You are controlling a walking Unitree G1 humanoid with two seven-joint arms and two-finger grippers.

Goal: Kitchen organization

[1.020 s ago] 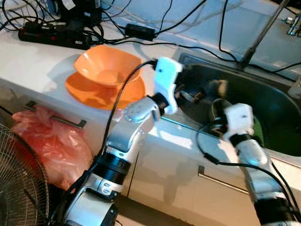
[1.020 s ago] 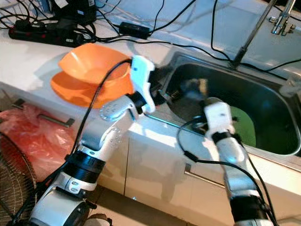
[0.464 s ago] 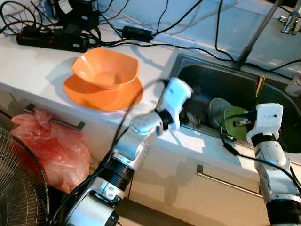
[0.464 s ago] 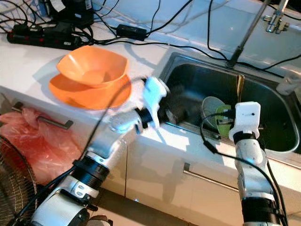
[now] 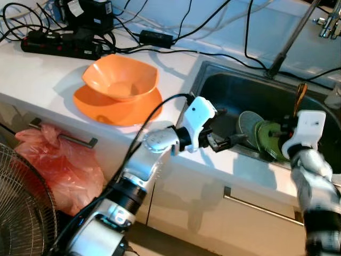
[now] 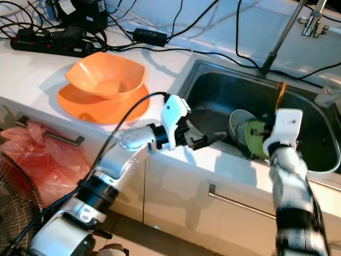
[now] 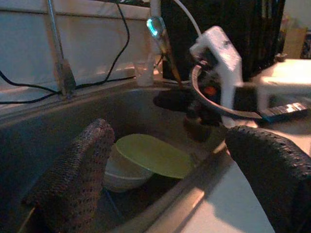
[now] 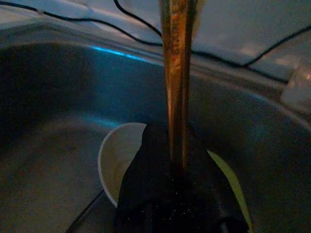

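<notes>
Orange bowl [image 5: 121,78] and plate [image 5: 114,105] sit stacked upper left on the bench, while the right claw [image 6: 278,121] pinches wooden chopsticks [image 6: 279,94] above the sink [image 6: 224,88], where dishes [image 6: 246,132] wait; the left claw [image 5: 228,142] gapes empty.

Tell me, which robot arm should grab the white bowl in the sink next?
Probably the left. Its pincer is open and empty at the sink's front edge, aimed at the white bowl. The right pincer is shut on wooden chopsticks, so it is busy.
</notes>
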